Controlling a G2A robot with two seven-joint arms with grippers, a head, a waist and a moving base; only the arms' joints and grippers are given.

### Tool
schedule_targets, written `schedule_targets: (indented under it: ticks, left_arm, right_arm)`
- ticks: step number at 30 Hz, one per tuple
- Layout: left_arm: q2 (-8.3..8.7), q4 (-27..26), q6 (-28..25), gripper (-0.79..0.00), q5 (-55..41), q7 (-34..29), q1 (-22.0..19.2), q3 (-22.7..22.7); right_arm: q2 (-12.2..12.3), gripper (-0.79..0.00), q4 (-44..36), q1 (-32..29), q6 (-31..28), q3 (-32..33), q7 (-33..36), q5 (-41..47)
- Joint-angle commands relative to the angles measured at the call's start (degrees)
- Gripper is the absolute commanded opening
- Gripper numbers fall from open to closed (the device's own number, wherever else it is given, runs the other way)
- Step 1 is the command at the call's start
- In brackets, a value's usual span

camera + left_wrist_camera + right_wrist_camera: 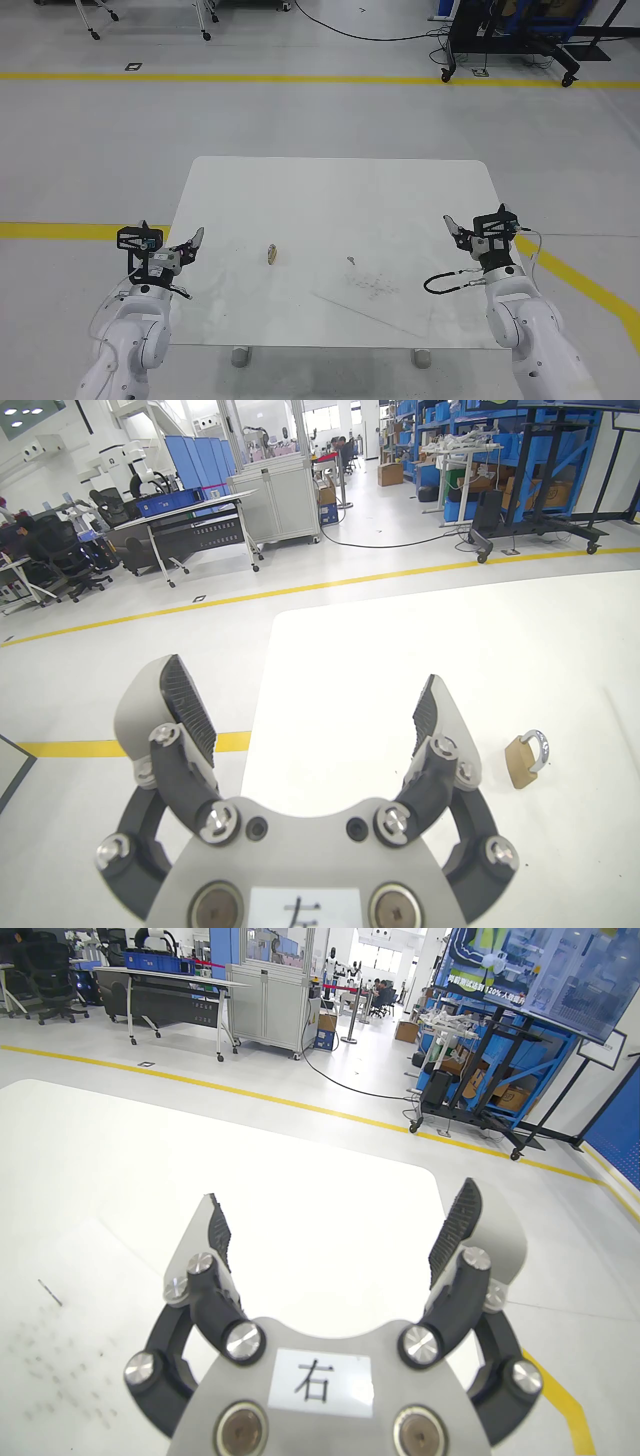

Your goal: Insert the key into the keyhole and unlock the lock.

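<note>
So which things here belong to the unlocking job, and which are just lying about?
Job: brass padlock; key; left hand and right hand, both open and empty.
Lying about: speckled marks on the white table.

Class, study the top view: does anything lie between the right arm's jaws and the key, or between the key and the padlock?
Nothing visible does. Bare table separates the right gripper from the key, and the key from the padlock; faint specks near the key look like flat marks.
</note>
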Motion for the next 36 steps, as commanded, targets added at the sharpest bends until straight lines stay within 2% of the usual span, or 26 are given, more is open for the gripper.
schedule_targets:
  ticks: [1, 10, 15, 18, 21, 33, 35, 36]
  left_arm:
    - [0.0, 0.0, 0.0, 0.0, 0.0, 0.0, 0.0, 0.0]
    - [0.0, 0.0, 0.0, 0.0, 0.0, 0.0, 0.0, 0.0]
    - [0.0, 0.0, 0.0, 0.0, 0.0, 0.0, 0.0, 0.0]
    - [0.0, 0.0, 0.0, 0.0, 0.0, 0.0, 0.0, 0.0]
    - [0.0, 0.0, 0.0, 0.0, 0.0, 0.0, 0.0, 0.0]
    - [0.0, 0.0, 0.0, 0.0, 0.0, 0.0, 0.0, 0.0]
    - [0.0, 0.0, 0.0, 0.0, 0.0, 0.0, 0.0, 0.0]
    - [0.0, 0.0, 0.0, 0.0, 0.0, 0.0, 0.0, 0.0]
  right_arm:
    - [0.0, -0.001, 0.0, 0.0, 0.0, 0.0, 0.0, 0.0]
    - [0.0, 0.0, 0.2, 0.1, -0.5, -0.3, 0.3, -0.1]
    - [-0.6, 0.0, 7.9, 8.8, -10.1, -8.0, 7.1, 3.2]
    - [-1.4, 0.0, 13.7, 14.7, -11.9, -14.5, 9.7, 2.5]
    - [-2.2, 0.0, 17.6, 18.1, -11.4, -18.3, 9.6, 2.4]
    - [-2.2, 0.0, 18.0, 18.3, -11.4, -18.5, 9.6, 2.6]
    - [-2.4, 0.0, 20.9, 19.5, -14.8, -18.5, 10.5, 7.5]
    - [-2.6, 0.0, 22.9, 20.6, -18.9, -19.0, 10.5, 10.7]
